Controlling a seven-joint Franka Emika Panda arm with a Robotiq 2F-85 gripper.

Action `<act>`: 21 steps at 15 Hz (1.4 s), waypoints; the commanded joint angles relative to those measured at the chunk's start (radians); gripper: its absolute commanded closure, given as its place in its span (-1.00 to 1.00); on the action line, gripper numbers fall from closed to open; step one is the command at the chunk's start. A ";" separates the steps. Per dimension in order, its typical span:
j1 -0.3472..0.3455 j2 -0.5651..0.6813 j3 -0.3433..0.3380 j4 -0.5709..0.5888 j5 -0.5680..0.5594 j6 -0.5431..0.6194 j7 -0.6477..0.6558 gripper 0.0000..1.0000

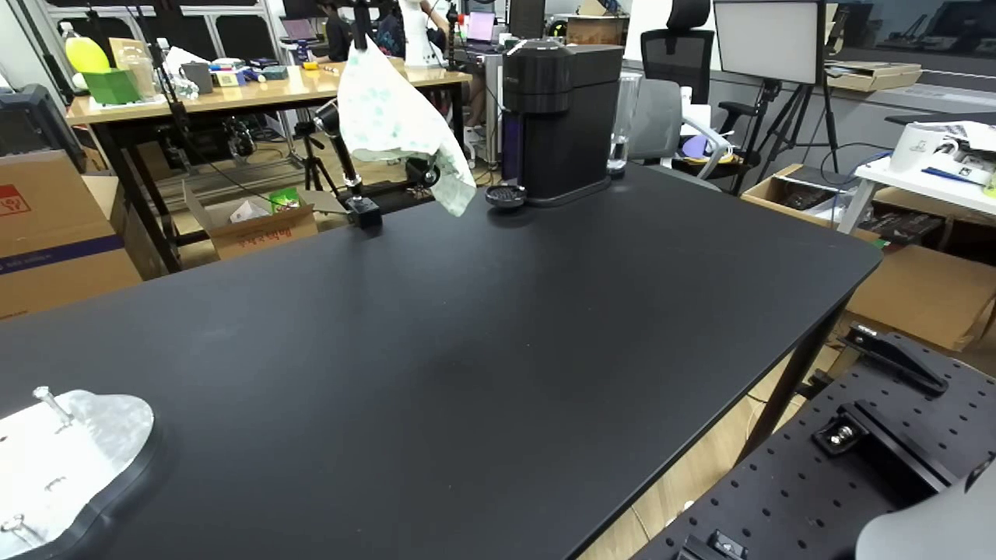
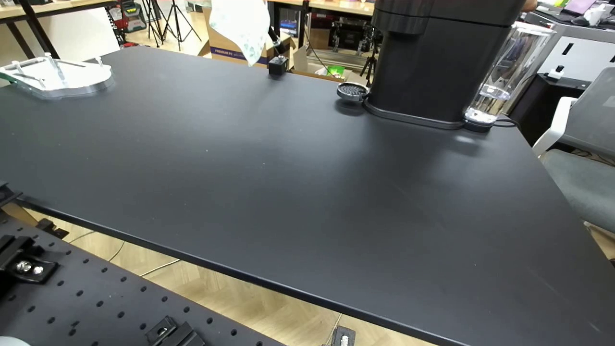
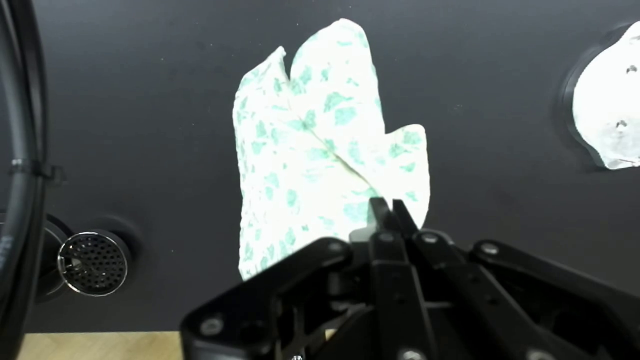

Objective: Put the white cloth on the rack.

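One broad black surface [image 1: 498,350] spreads out before me, taking up the middle of the frame in both exterior views. Next in size, a perforated black plate [image 1: 778,498] crosses the lower right of the frame in an exterior view. A black coffee machine [image 1: 576,117] stands upright on the surface, at the top centre of the frame in an exterior view. The rack [image 1: 78,459], a pale slab with a wavy edge and short pegs, rests on the surface at the lower left in an exterior view and is cut off by the right edge of my wrist view. The white cloth [image 3: 300,165], patched with green, hangs above the surface, well apart from the rack. I see it at the centre of the wrist view and near the top of the frame in both exterior views. A clear container [image 2: 499,77] stands at the upper right in an exterior view, just beside the coffee machine. A round perforated tray [image 3: 93,263] shows at the lower left of my wrist view. Smallest come my fingers [image 3: 381,215], low and right of centre in the wrist view, set nearly together and pinching the white cloth between their tips.
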State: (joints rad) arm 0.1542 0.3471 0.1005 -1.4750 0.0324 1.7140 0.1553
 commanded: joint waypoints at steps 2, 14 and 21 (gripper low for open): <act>0.006 0.018 -0.004 0.047 0.027 -0.031 0.064 0.99; -0.038 -0.106 -0.024 -0.239 0.062 0.111 0.035 0.29; -0.095 -0.144 -0.060 -0.441 0.074 0.249 0.030 -0.68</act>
State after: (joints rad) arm 0.0712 0.2639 0.0486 -1.8288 0.0813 1.9314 0.1887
